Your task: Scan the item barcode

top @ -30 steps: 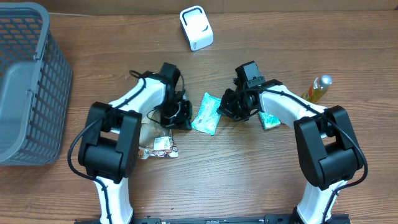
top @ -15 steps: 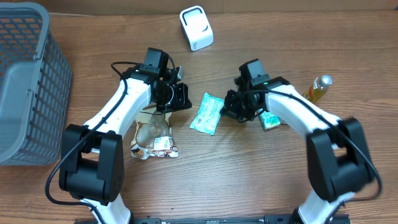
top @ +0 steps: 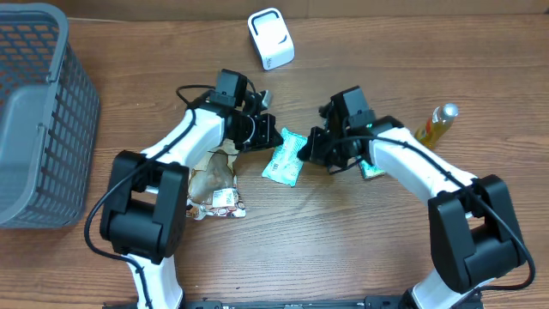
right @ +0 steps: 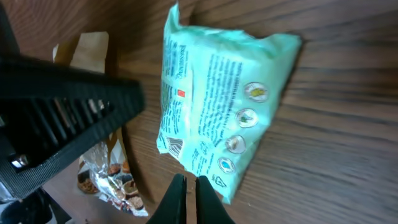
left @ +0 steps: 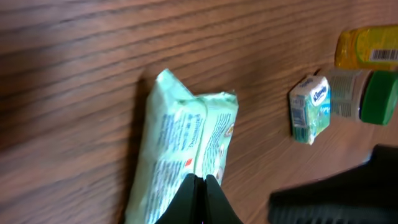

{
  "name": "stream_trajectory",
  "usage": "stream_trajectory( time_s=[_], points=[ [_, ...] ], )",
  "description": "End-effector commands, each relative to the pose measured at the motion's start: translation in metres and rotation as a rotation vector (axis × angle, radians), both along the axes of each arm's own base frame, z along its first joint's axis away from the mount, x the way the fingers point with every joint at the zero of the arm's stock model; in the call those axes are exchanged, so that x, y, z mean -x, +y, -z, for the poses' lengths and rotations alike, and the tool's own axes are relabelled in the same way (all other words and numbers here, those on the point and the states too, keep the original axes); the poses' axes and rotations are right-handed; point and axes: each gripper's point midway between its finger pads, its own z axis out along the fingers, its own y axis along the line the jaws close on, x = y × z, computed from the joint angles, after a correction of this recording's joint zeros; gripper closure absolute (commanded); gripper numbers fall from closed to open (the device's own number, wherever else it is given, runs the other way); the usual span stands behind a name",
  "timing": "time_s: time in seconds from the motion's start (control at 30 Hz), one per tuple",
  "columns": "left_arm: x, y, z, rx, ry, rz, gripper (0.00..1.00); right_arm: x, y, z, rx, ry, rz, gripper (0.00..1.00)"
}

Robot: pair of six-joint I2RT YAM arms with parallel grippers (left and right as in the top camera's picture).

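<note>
At the left claw [left: 199,186]: clenched tight on nothing, tips together at one edge of the green packet [left: 186,143]; cannot tell whether touching. At the right claw [right: 186,186]: likewise clenched and empty, tips closed at the opposite edge of the same packet. Between the two, lying flat on the wooden surface [top: 343,232], printed side up. Just beside the right claw, a small teal pack [top: 371,166]; farther right, a yellow bottle [top: 436,122]. Left of the packet, under the left arm, a crumpled snack bag [top: 213,184]. Well apart toward the far edge, the white scanner [top: 270,39]; at far left, a grey basket [top: 34,112].
</note>
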Motion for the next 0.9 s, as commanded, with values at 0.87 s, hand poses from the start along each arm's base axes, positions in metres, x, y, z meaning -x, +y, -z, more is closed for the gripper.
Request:
stream_trajectory(
  time_s=[0.87],
  points=[
    [-0.001, -0.008, 0.010, -0.022, -0.014, 0.012, 0.96, 0.018, 0.022, 0.043, 0.047, 0.019, -0.030, 0.96]
  ],
)
